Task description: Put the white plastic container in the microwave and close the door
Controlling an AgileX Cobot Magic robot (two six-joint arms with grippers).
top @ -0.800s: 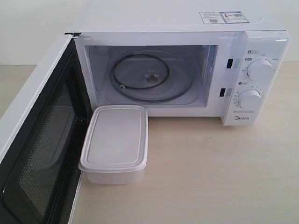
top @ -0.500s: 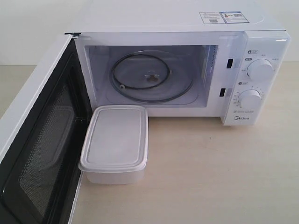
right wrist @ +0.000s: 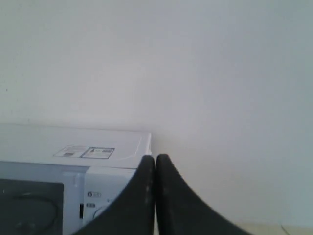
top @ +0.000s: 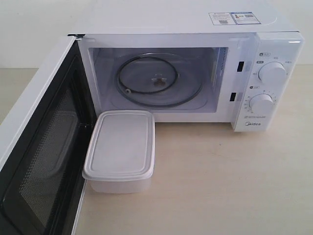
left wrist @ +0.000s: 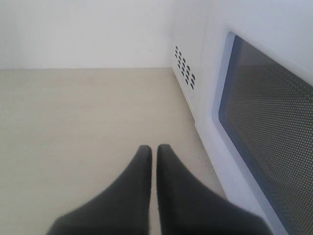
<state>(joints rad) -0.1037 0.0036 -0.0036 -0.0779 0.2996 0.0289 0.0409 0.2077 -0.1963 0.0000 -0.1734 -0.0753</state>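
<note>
Left end effector (left wrist: 154, 147): held clenched, nothing gripped, poised over the desk (left wrist: 73, 112) beside the outer face of the door (left wrist: 264, 127). Door: swung wide open, mesh inner face shown. White plastic container (top: 121, 149): lidded, set on the desk outside the microwave (top: 171, 19), at 7 o'clock of the glass turntable (top: 159, 81). Dials (top: 272, 73): mounted at 3 o'clock of the cavity. Right end effector (right wrist: 155, 156): held clenched, empty.

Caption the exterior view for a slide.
Lidded white plastic container sits before the microwave, its door wide open.
</note>
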